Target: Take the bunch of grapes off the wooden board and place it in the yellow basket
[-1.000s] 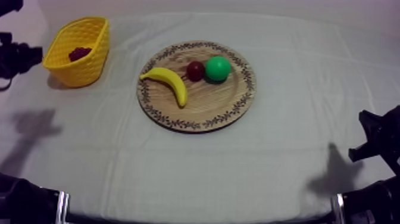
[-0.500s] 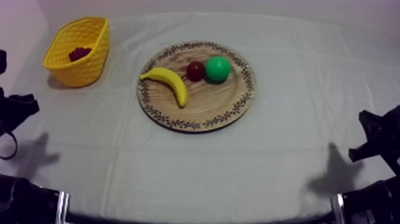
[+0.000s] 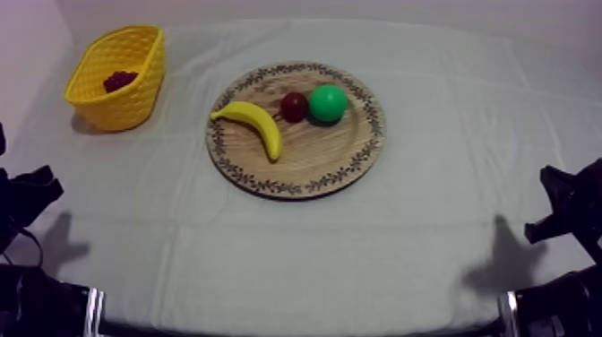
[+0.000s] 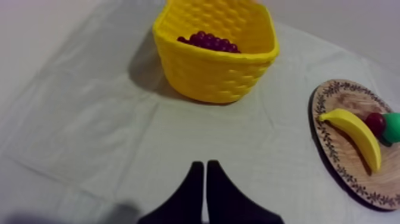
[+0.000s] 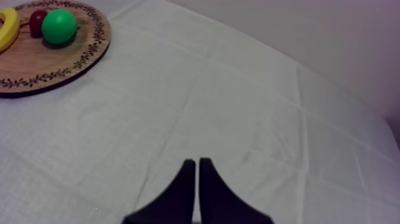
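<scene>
The bunch of grapes (image 3: 119, 81) lies inside the yellow basket (image 3: 134, 106) at the table's far left; over the basket (image 4: 214, 74) rim the dark red grapes (image 4: 208, 43) show plainly. On the wooden board (image 3: 313, 151) in the middle lie a banana (image 3: 252, 124), a small red fruit (image 3: 294, 107) and a round green fruit (image 3: 328, 103). My left gripper (image 3: 29, 192) sits low at the left edge, well short of the basket; its fingers (image 4: 205, 165) lie together, shut on nothing. My right gripper (image 3: 563, 211) rests at the right edge, shut (image 5: 197, 162) over bare cloth.
Beside the basket, the board (image 4: 326, 113) carries the banana (image 4: 355, 136) and the small red fruit (image 4: 375, 123). From the right arm, the board (image 5: 65, 56) with the green fruit (image 5: 59, 25) lies far off. Cloth stretches between the board and both arms.
My left arm has drawn back from beside the basket toward the near left edge. The grapes stay in the basket. The right arm has not moved.
</scene>
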Action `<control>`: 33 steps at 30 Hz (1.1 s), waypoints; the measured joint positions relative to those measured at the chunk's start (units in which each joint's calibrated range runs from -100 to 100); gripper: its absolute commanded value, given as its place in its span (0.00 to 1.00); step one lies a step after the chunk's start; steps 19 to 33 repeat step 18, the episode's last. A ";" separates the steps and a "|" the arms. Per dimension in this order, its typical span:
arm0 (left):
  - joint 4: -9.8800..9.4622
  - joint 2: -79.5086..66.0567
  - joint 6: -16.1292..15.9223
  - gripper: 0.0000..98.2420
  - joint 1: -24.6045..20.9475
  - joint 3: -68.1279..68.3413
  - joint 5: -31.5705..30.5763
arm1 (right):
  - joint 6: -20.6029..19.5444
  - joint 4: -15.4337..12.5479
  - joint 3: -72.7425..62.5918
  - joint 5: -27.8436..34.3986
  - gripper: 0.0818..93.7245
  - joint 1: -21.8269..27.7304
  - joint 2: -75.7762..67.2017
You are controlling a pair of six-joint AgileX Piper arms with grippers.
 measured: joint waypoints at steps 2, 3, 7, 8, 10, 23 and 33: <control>-0.60 -1.58 0.66 0.00 0.00 1.30 -1.32 | 0.00 0.00 0.00 0.00 0.00 0.00 0.00; -0.85 -2.39 1.06 0.00 0.00 1.61 -2.10 | 0.00 0.00 0.00 0.00 0.00 0.00 0.00; -1.11 -4.86 2.13 0.00 0.12 2.03 -2.50 | 0.00 0.00 0.00 0.00 0.00 0.00 0.00; -1.11 -5.49 2.28 0.00 0.12 2.09 -2.59 | 0.00 0.00 0.00 0.00 0.00 0.00 0.00; -1.16 -6.86 2.59 0.00 0.29 2.34 -2.70 | 0.00 0.00 0.00 0.00 0.00 0.00 0.00; -1.20 -9.46 3.32 0.00 1.28 3.60 -4.30 | 0.00 0.00 0.00 0.00 0.00 0.00 0.00; -1.20 -9.46 3.32 0.00 1.28 3.60 -4.30 | 0.00 0.00 0.00 0.00 0.00 0.00 0.00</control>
